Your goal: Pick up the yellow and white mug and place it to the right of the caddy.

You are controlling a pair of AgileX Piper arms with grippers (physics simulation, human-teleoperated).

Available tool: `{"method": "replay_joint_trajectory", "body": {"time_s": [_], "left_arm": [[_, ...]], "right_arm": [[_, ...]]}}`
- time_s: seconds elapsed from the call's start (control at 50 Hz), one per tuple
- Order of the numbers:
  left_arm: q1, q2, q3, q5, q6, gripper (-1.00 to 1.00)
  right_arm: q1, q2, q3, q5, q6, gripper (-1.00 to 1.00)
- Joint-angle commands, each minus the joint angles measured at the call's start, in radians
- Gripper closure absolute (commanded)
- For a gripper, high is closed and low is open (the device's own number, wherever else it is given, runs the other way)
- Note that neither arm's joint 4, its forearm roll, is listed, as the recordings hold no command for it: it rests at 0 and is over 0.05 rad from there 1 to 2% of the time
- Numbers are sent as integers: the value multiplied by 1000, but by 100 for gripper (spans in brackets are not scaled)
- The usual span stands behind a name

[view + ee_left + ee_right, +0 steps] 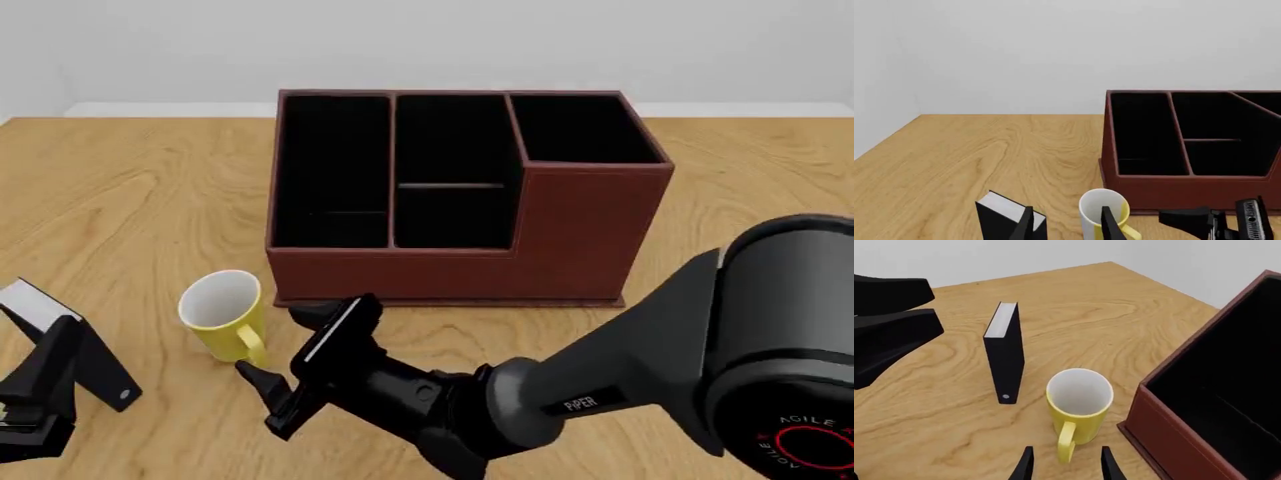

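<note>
The caddy (461, 195) sits toward the middle of the wooden worktop (120, 190), with bare wood open on both sides of it and a wide strip along its near wall. To the right of the caddy the worktop runs clear to the far edge, though the bulky right arm crosses the near part of that side.

The yellow and white mug (224, 312) stands upright just off the caddy's near left corner, close to it but not touching. Its mouth faces up, so its long axis is vertical, and its loop handle points away from the caddy, toward the arms' side of the worktop.

The right gripper (304, 362) is nearer to the viewer than the caddy, just beside the mug's handle. Its jaws are parted, one either side of the handle's line in the right wrist view, and they hold nothing.

The left gripper (67, 370) is well left of the caddy, beyond the mug. Its jaws are apart as well, empty. A black slab with a white top face, a book (1004, 352), stands near the mug on the side away from the caddy.
</note>
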Motion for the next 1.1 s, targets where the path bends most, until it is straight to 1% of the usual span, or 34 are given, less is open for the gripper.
{"method": "replay_joint_trajectory", "body": {"time_s": [0.02,0.22,0.64,0.66,0.74,0.84,0.94,1.1], "left_arm": [[0,0,0,0,0,-100],[0,0,0,0,0,-100],[0,0,0,0,0,-100],[0,0,0,0,0,-100],[0,0,0,0,0,-100],[0,0,0,0,0,-100],[0,0,0,0,0,-100],[0,0,0,0,0,-100]], "right_arm": [[3,51,-64,20,18,-100],[1,85,-114,31,20,-100],[-11,122,-138,25,27,-100],[-13,127,-140,26,30,100],[-13,138,-142,21,28,100],[-6,152,-153,29,40,100],[-8,154,-140,15,44,100],[-14,159,-135,12,36,100]]}}
